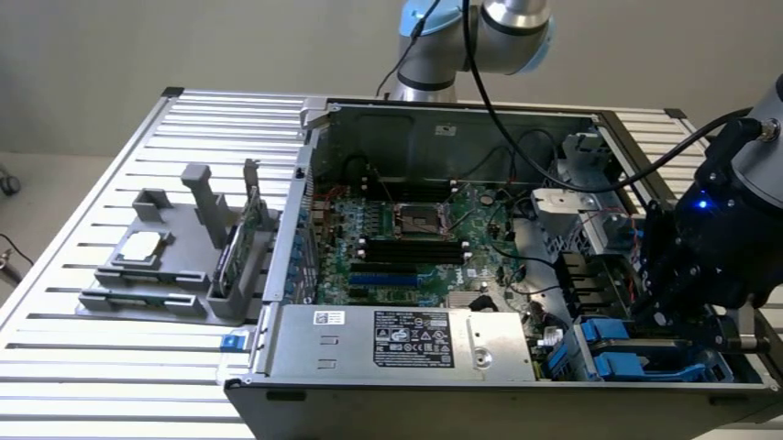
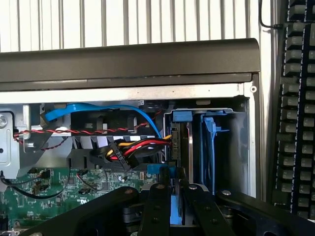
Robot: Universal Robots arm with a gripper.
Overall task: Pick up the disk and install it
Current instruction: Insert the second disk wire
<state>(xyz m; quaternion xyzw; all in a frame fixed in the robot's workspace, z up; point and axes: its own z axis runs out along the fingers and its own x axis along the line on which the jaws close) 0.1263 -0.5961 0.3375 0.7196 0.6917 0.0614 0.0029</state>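
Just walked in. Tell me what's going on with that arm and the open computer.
The arm's gripper is down inside the open computer case, at the drive bay corner on the exterior view's right. In the wrist view its fingers are closed on the blue carrier edge of the disk, which stands on edge in the bay beside a blue caddy. The disk is in the slot and not yet released.

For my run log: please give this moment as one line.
gripper: shut on blue-framed silver-grey disk | place: drive bay of open computer case | disk: being installed
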